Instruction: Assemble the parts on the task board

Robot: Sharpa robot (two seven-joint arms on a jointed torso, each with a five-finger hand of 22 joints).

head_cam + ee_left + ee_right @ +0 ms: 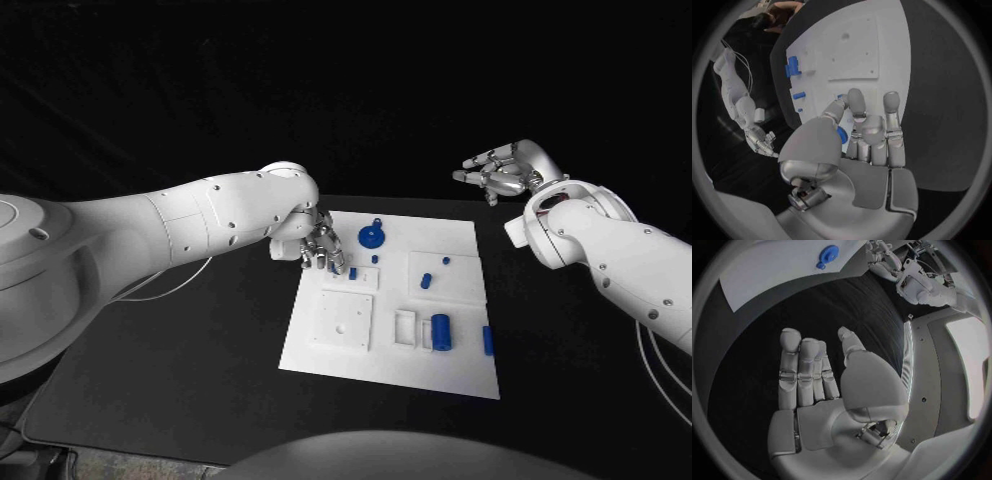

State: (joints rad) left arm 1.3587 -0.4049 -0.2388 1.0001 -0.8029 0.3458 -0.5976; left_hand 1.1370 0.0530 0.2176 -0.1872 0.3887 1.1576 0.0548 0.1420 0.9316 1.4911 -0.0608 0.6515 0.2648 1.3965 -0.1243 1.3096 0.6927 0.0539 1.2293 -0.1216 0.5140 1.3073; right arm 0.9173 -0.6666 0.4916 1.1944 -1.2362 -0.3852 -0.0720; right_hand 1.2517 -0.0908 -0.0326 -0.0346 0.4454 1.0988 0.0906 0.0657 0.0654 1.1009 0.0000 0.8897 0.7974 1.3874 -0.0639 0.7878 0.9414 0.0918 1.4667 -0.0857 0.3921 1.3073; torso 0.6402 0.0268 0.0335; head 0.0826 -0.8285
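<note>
On the black table (173,380), the white task board (397,345) is seen carrying blue parts: a round knobbed part (372,237) near its far edge, small pegs (427,281) at mid-board and a cylinder (441,331) beside a recess toward the near edge. The left hand (315,245) is held over the board's far left corner, its fingers (857,102) partly curled, touching a small blue part (352,273), though whether that part is gripped cannot be told. The right hand (498,170) is raised beyond the board's far right corner, well apart from it, fingers extended and nothing held.
</note>
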